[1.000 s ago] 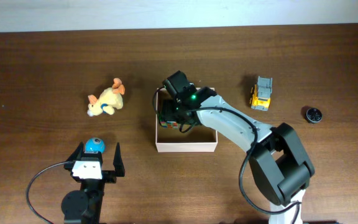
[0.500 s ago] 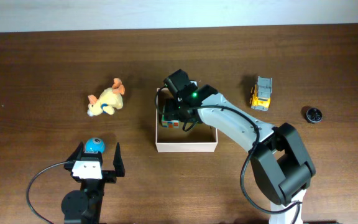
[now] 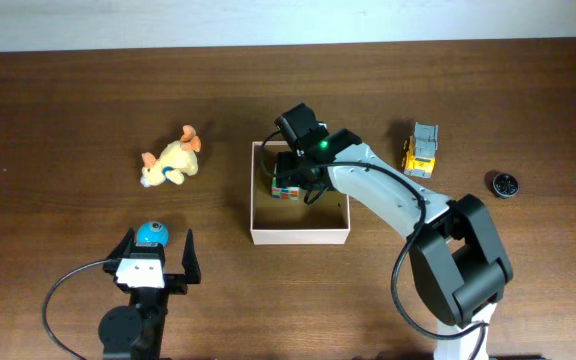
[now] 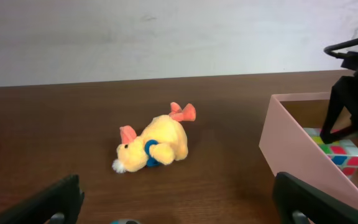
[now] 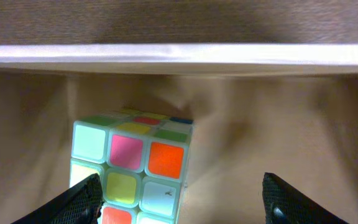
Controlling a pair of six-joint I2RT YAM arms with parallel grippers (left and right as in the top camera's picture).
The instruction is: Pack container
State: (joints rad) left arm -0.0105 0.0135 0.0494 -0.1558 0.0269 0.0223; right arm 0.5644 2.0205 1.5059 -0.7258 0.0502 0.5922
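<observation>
From overhead, the container point(image 3: 299, 237) is seen near the middle of the wooden table point(image 3: 68, 100), its top open and its tan floor exposed. A Rubik's cube point(image 3: 287, 187) is found inside it, left of the middle. The right gripper point(image 3: 296, 180) is held directly over that cube, and its finger spacing cannot be told from above. A plush duck point(image 3: 171, 162) is laid on the table to the left of the container, well apart from it. A yellow toy truck point(image 3: 421, 150) and a small black round object point(image 3: 505, 184) are placed to the right. The left gripper point(image 3: 158, 243) is parked near the front edge with its fingers spread, and a blue round toy point(image 3: 151, 233) is seen between them.

In the left wrist view, the duck point(image 4: 154, 146) is shown lying on its side, and the container's near wall point(image 4: 291, 149) is seen at the right, with the cube point(image 4: 340, 151) visible behind it. The left gripper's point(image 4: 179, 211) fingers are set wide apart at the lower corners.

In the right wrist view, the cube point(image 5: 129, 171) is seen resting on the container's floor point(image 5: 260, 137). The right gripper's point(image 5: 182, 205) fingers are spread; the cube is overlapped by one finger point(image 5: 82, 199) and is well apart from the other, so nothing is pinched.
</observation>
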